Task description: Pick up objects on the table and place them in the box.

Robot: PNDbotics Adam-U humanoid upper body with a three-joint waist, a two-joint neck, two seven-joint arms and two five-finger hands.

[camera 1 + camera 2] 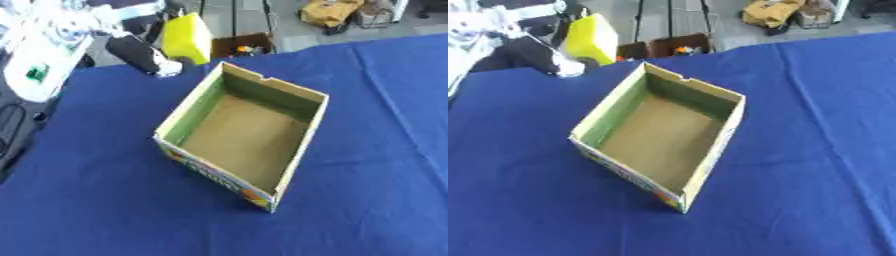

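Observation:
An open cardboard box (302, 127) with green inner walls and a printed outside stands in the middle of the blue table; its brown floor is bare. A yellow block-shaped object (186, 37) shows at the table's far left edge, behind the box's far corner. My left arm, black with a pale end (144, 54), comes in from the upper left and ends right beside the yellow object. Whether the hand is touching or holding it is blurred. My right hand appears in no view.
The white (39, 60) and dark parts at the left belong to my raised left arm. Beyond the far edge a brown carton (241, 44) and a yellow bag (331, 11) sit on the floor. Blue cloth (376, 165) stretches right of and in front of the box.

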